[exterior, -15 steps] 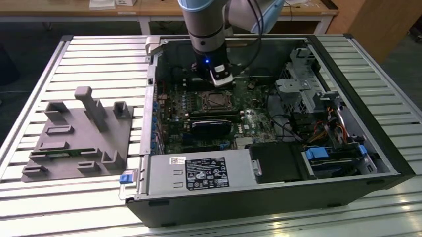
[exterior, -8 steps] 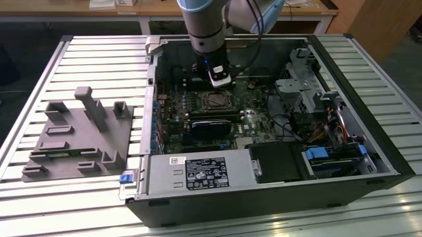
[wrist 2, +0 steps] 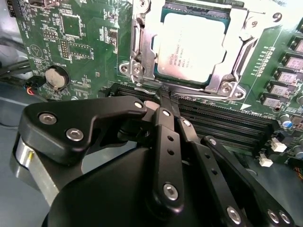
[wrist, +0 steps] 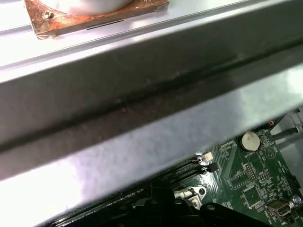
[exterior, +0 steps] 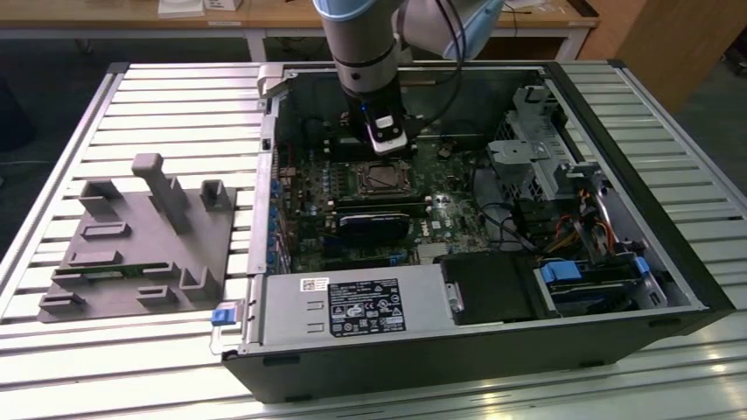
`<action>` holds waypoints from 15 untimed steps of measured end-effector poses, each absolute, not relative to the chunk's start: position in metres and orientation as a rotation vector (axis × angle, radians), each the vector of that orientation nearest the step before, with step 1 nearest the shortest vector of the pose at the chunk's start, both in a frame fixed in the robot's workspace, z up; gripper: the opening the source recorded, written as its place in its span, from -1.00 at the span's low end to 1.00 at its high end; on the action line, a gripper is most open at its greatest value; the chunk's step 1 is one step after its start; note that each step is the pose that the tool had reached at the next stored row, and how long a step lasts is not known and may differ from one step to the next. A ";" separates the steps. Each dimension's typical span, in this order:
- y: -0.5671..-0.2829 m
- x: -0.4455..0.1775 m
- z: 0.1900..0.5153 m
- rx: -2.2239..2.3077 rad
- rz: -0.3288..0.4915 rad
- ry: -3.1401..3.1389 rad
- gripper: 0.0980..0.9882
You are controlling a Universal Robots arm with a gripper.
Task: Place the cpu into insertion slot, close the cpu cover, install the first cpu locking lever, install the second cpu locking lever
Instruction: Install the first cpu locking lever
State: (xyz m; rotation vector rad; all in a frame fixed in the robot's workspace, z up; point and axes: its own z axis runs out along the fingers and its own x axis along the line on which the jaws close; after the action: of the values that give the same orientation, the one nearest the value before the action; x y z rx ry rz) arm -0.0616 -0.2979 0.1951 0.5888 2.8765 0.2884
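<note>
The cpu, pale silvery-beige, lies flat in the insertion slot on the green motherboard. The silver cpu cover is folded down around it, and the chip shows through its window. A thin silver locking lever runs along the socket edge nearest my gripper. My gripper is shut, its black fingertips together and right at that lever, near the socket's corner; I cannot tell whether they touch it. In the exterior view my gripper hangs just behind the socket, inside the open computer case.
Black memory slots lie right under my fingers and a coin battery sits beside them. The case wall is close to my wrist. A black card, a power supply and drive bays crowd the case. A grey fixture stands at the exterior view's left.
</note>
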 end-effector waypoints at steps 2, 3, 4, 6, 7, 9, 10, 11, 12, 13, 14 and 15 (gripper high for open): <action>-0.297 -0.062 0.195 0.589 0.286 2.876 -0.98; -0.297 -0.062 0.195 0.588 0.284 2.876 -0.98; -0.297 -0.062 0.195 0.588 0.281 2.876 -0.98; -0.297 -0.061 0.194 0.588 0.275 2.876 -0.98; -0.297 -0.061 0.194 0.587 0.270 2.876 -0.98; -0.297 -0.061 0.193 0.586 0.263 2.876 -0.98; -0.297 -0.061 0.193 0.586 0.261 2.876 -0.98; -0.297 -0.061 0.193 0.586 0.260 2.875 -0.98; -0.297 -0.061 0.192 0.586 0.260 2.875 -0.98; -0.297 -0.061 0.192 0.586 0.259 2.875 -0.98; -0.297 -0.061 0.192 0.586 0.259 2.876 -0.98; -0.297 -0.062 0.192 0.586 0.259 2.876 -0.98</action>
State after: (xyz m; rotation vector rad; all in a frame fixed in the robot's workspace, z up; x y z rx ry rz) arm -0.0615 -0.2968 0.1920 0.5861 2.8756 0.2587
